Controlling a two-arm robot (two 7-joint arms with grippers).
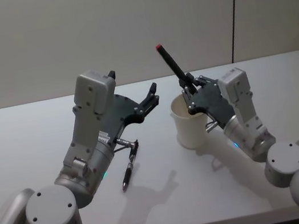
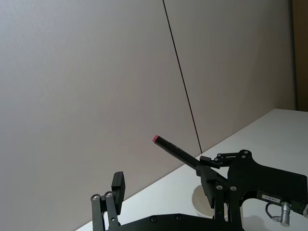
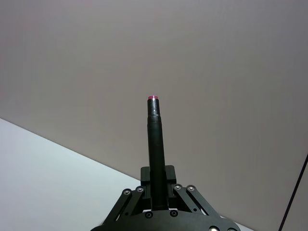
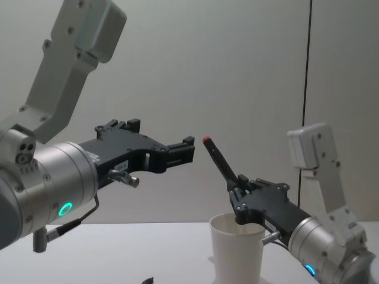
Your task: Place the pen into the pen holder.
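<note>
Pen: the black pen (image 1: 175, 68) with a red end is being held tilted just above the pen holder, red end pointing up and away from it.
Pen holder: the white pen holder (image 1: 189, 125) is standing upright on the table (image 1: 28, 145), and nothing is showing inside it.
Right gripper: the right gripper (image 1: 190, 87) is hanging over the pen holder's rim, its fingers clamping the pen near its lower part.
Lower tip: it is hiding behind the fingers, so it may be sitting at the rim or just above it.
Left gripper: the left gripper (image 1: 151, 95) is hovering beside the pen holder, off to its left and raised, fingers spread apart and gripping nothing.
Second pen: a second pen (image 1: 130, 167) is lying flat on the table, left of the pen holder and apart from it.
Progress: the pickup and carry look finished; lowering the pen into the pen holder and letting go are what is left.
</note>
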